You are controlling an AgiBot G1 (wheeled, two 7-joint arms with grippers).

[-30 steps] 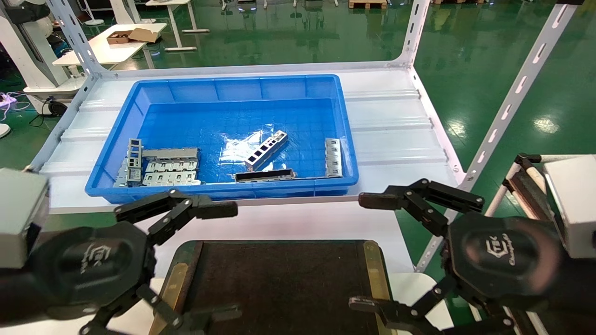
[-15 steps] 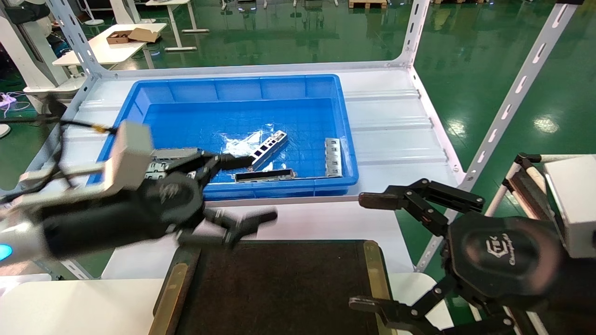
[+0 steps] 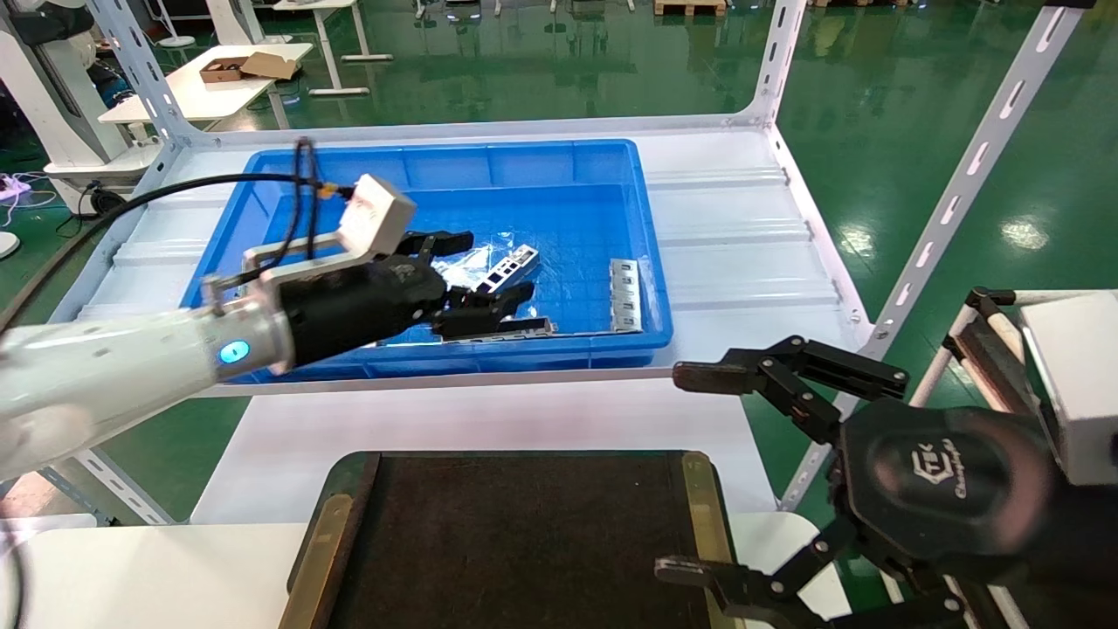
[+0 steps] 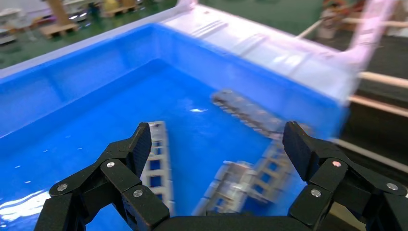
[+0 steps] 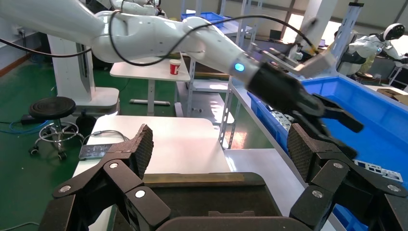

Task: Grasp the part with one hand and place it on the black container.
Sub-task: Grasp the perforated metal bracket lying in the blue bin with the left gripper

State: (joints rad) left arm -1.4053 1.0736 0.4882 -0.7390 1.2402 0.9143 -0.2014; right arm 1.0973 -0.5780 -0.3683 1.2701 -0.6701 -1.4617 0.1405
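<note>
Now, step: reaching for the pick; nothing is grasped yet and the move to the tray has not begun.
Left hand (image 3: 476, 279): stretched out over the blue bin (image 3: 288, 170), low above its floor, fingers (image 4: 126, 159) spread wide and empty.
Part (image 3: 505, 271): lying flat and slanted on the bin floor near the middle, between the spread fingers in the head view; whether they touch it I cannot tell.
Other metal: a dark bar (image 3: 515, 328) lies just in front of the part along the near wall; a grey plate (image 3: 624, 295) sits by the right wall, more plates behind the left forearm.
Tray (image 3: 524, 533): black, brass-edged, on the table nearest the robot, well apart from the bin, bare on top.
Right hand (image 3: 751, 472): parked at the tray's right edge, fingers (image 5: 130, 156) released, holding nothing.
Next move: likely lower the left hand so its fingers straddle the strip's narrow width, then close without catching the dark bar beside it.
Risk: the thin, flat strip may slide on the slick floor instead of lifting.
</note>
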